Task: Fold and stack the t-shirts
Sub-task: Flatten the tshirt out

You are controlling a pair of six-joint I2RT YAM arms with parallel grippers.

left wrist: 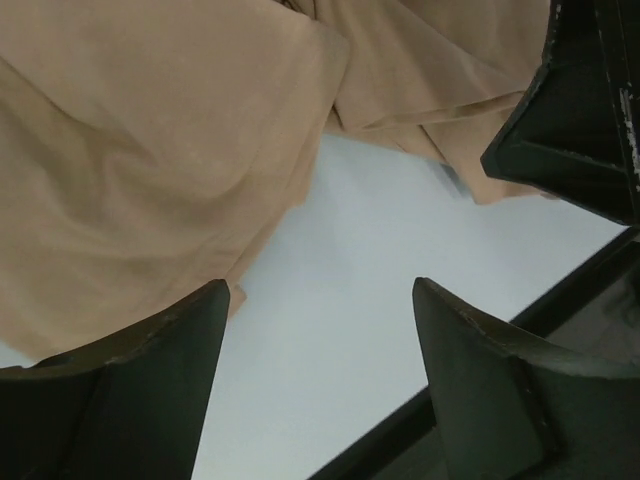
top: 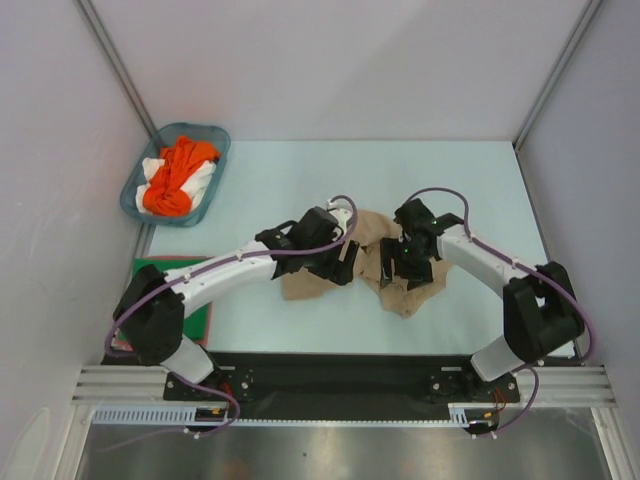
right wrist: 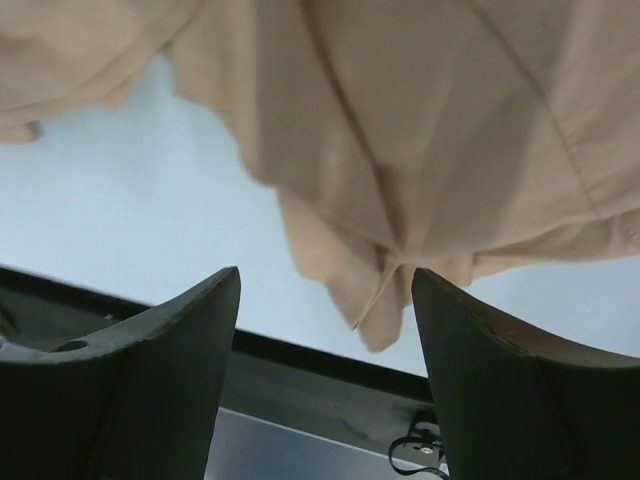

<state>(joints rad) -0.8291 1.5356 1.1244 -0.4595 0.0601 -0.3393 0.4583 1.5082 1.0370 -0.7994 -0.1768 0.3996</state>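
Left gripper (left wrist: 320,300) and right gripper (right wrist: 325,285) both released, jaws apart, by crumpled tan-beige soft cloth t-shirt (left wrist: 130,150); looks light, limp, probably best pinched at hem corners.

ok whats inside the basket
An orange shirt bunched on top of a white shirt, filling the basket. Anything beneath them is covered and cannot be seen.

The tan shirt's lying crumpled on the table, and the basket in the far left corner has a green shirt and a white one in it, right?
Not quite: the top external view shows an orange t-shirt, not green, with the white t-shirt in the basket. The tan t-shirt does lie crumpled on the table.
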